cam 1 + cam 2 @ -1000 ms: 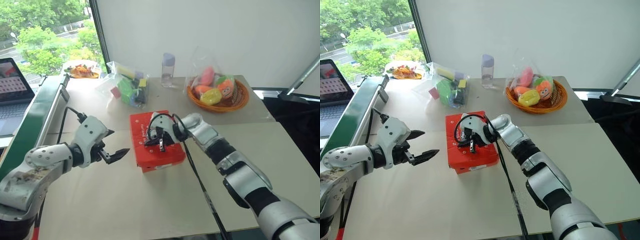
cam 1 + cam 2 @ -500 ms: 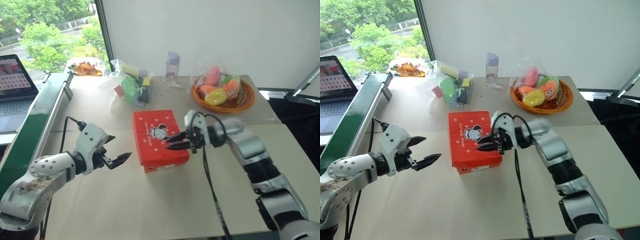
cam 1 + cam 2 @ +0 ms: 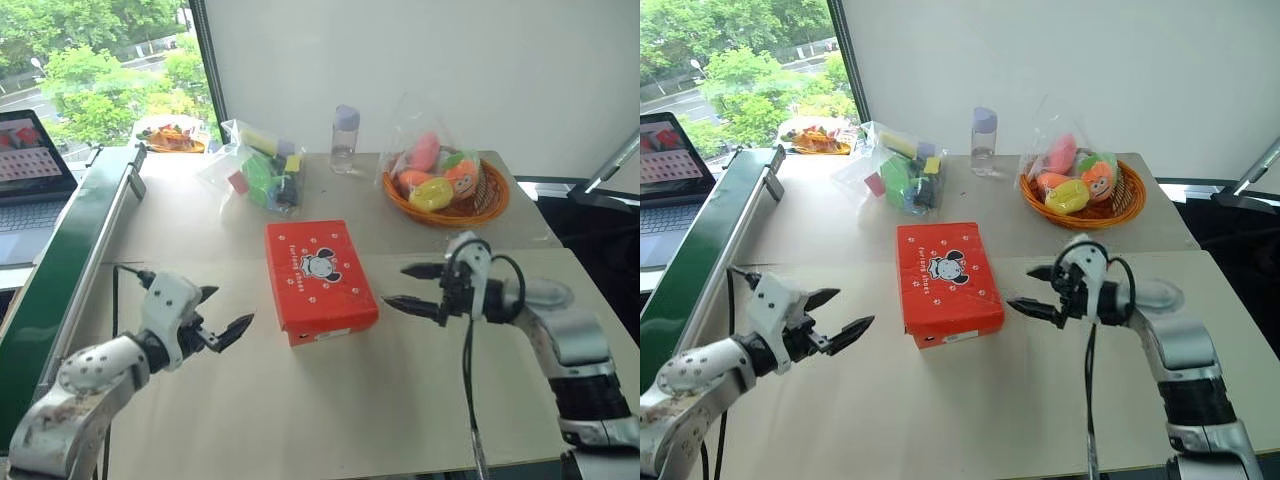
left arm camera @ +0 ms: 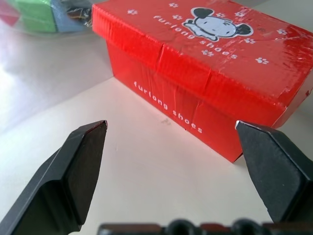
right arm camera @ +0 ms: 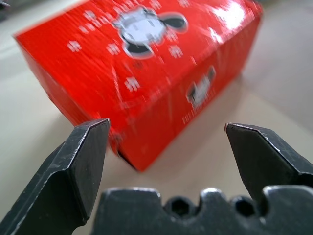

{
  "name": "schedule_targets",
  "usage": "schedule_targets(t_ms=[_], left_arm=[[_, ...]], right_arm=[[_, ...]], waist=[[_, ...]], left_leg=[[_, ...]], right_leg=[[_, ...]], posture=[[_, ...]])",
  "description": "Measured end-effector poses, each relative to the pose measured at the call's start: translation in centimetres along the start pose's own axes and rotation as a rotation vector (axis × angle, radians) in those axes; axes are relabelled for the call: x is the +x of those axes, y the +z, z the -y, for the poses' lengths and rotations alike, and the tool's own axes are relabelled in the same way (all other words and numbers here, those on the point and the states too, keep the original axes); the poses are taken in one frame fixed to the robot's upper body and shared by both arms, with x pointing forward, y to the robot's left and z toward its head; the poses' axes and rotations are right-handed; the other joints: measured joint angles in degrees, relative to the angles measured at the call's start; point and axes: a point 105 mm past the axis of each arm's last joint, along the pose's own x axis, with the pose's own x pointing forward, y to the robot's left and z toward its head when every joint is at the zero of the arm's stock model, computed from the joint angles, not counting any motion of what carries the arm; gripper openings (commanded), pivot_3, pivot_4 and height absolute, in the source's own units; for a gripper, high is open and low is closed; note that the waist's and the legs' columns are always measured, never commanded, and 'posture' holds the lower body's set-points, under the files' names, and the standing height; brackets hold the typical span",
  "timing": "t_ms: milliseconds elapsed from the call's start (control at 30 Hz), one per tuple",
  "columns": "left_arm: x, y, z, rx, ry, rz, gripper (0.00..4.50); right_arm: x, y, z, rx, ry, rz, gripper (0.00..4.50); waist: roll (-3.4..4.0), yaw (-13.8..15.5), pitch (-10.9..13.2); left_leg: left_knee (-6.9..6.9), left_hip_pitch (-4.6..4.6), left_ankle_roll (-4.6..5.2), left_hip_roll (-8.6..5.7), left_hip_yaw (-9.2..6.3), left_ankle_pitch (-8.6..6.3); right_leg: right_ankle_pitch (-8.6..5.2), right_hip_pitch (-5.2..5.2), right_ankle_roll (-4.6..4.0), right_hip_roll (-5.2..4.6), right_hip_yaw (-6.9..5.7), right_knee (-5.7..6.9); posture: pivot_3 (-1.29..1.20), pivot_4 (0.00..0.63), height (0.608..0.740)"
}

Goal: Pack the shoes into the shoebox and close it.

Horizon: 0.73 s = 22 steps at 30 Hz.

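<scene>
Sitting closed on beige table [image 3: 300, 400]: shoebox [image 3: 318, 275].

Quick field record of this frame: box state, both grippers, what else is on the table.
shoebox: lid shut, lying flat on the table, logo up
shoes: none in sight
left gripper: fingers open, empty, to the box's left, clear of it
right gripper: fingers open, empty, to the box's right, clear of it
behind box: wicker basket of bagged toys, clear bottle, bag of blocks
far left: laptop
</scene>
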Motion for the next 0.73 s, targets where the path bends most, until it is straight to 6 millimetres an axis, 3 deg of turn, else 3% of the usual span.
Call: schedule_targets(t_ms=[133,267,400,467,733], left_arm=[[-0.7,0.0,-1.1,0.004,0.118,0.056,4.50],[-1.2,-2.4,-1.0,-0.038,0.182,0.024,4.50],[-1.3,-6.2,0.7,-0.084,0.205,-0.050,4.50],[-1.3,-6.7,0.6,-0.082,0.230,-0.044,4.50],[-0.9,-8.8,0.4,-0.055,0.325,-0.040,4.50]], right_arm=[[-0.5,-0.4,0.6,0.032,-0.060,0.033,4.44],[-0.6,-2.0,0.4,0.073,-0.078,0.035,4.44],[-0.2,-3.2,-0.3,0.104,-0.094,0.059,4.44],[-0.1,-3.4,-0.4,0.106,-0.102,0.067,4.44],[0.0,-5.4,-0.9,0.129,-0.168,0.088,4.44]], waist=[[0.01,-0.1,0.0],[0.01,0.0,0.0],[0.00,0.0,0.0],[0.00,0.0,0.0],[0.01,0.0,0.0]], left_leg=[[0.01,0.16,0.00,0.00,-0.01,0.00],[0.01,0.18,0.00,-0.01,-0.01,0.00],[0.01,0.14,-0.02,0.00,0.00,-0.01],[0.01,0.14,-0.44,0.01,0.00,-0.27],[0.01,0.06,-0.45,-0.01,0.01,-0.28]], right_leg=[[-0.10,0.14,0.07,0.02,0.04,0.00],[-0.13,0.19,0.08,0.00,0.04,-0.06],[-0.13,0.13,0.09,0.00,0.09,-0.06],[-0.13,0.09,0.08,0.00,0.09,-0.04],[-0.14,0.06,0.12,-0.02,0.07,-0.12]], posture=[[0.00,0.150,0.740],[0.00,0.150,0.740],[0.00,0.150,0.740],[0.00,0.150,0.740],[0.00,0.150,0.740]])
